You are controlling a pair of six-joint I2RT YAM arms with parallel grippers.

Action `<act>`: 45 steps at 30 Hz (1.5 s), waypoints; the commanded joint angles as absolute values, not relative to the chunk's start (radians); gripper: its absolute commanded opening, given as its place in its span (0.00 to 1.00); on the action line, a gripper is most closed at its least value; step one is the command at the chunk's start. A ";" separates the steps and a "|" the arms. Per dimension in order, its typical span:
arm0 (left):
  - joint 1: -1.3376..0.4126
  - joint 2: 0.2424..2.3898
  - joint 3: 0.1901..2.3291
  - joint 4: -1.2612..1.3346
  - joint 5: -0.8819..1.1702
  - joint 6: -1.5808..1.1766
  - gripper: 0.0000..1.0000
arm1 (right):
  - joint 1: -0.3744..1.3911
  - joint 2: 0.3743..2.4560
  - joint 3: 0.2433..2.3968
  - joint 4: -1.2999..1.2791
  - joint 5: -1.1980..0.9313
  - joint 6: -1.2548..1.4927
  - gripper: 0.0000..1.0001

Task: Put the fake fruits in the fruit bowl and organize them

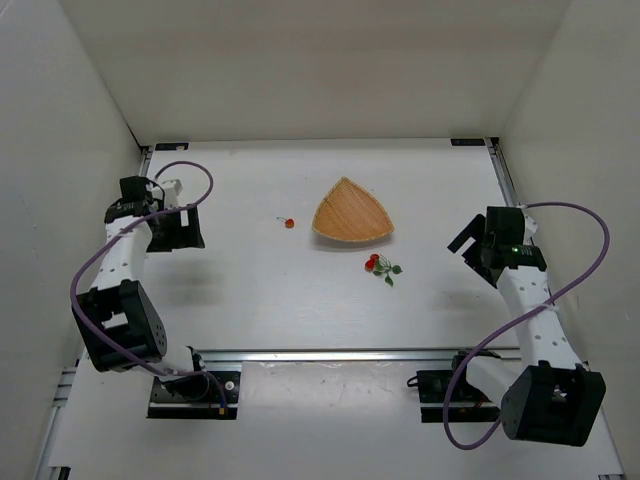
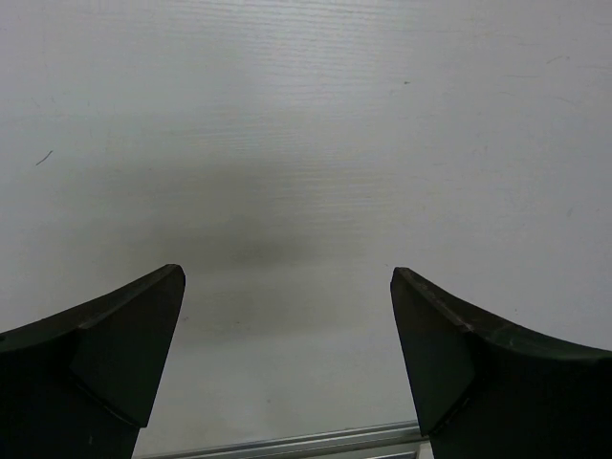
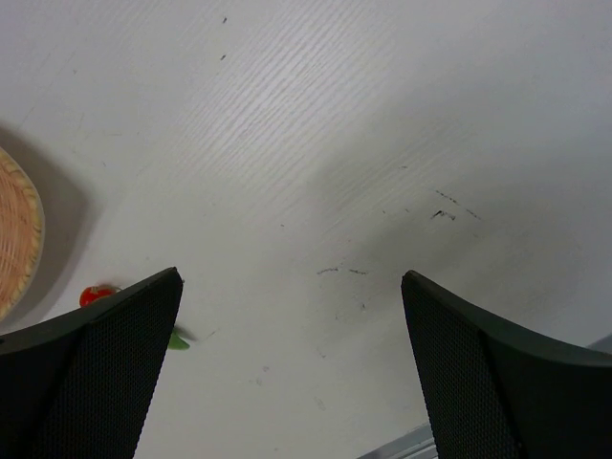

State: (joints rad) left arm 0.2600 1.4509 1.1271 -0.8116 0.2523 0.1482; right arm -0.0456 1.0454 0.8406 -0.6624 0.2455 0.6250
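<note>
White tabletop (image 1: 300,310); light berry cluster (image 1: 380,265) five o'clock of fruit bowl (image 1: 352,212), probably pinchable across berries; left gripper (image 2: 287,274), right gripper (image 3: 292,276) agape, empty.

Top cam: high up behind the arm bases (image 1: 190,388), looking down & fwd, far enough to take in the whole table (image 1: 300,320). L wrist cam: close over the tabletop, looking out btwn L gripper fingers (image 2: 105,363), rail (image 2: 287,445) at bottom edge. R wrist cam: same setup, btwn R gripper fingers (image 3: 96,373). At its left edge are the fruit bowl (image 3: 14,239) & red berry cluster (image 3: 96,294), both also in top view mid-table.
</note>
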 commanded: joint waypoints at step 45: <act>-0.445 2.312 1.944 -0.842 0.052 0.422 0.70 | 0.206 1.089 0.801 -0.647 0.304 0.535 1.00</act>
